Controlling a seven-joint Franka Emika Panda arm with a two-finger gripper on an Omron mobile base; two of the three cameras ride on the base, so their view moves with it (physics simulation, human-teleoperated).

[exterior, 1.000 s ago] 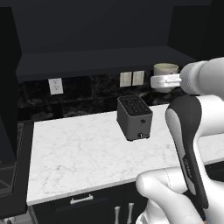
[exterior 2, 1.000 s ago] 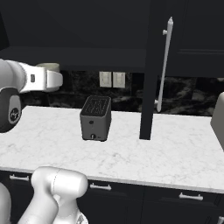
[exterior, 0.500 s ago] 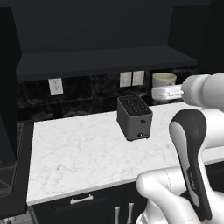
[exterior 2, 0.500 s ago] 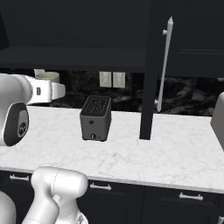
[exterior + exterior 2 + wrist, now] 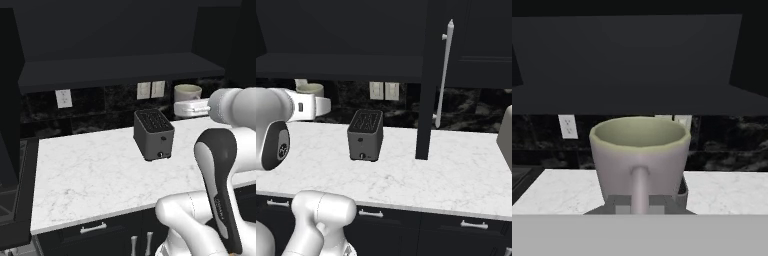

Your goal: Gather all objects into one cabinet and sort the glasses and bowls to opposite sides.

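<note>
My gripper (image 5: 639, 202) is shut on the handle of a pale beige-grey mug (image 5: 639, 150), one of the glasses. It holds the mug upright in front of the toaster. The same mug (image 5: 187, 92) appears above the white hand (image 5: 192, 107) to the right of the toaster, just below the cabinet's dark shelf (image 5: 120, 67). From the other side the mug (image 5: 308, 89) appears at far left. The cabinet door (image 5: 428, 80) stands open edge-on, its long silver handle (image 5: 443, 75) facing right. The bowls are out of view.
A black toaster (image 5: 153, 134) stands on the white marble counter (image 5: 90, 175), also seen as the toaster (image 5: 365, 134) left of the door. Wall outlets (image 5: 150, 90) sit on the dark backsplash. Black drawers (image 5: 421, 225) run under the counter. A pale object (image 5: 506, 135) sits at the right edge.
Over the last second the hand and mug came down a little, from about shelf height to just below it. The toaster and door have not moved.
</note>
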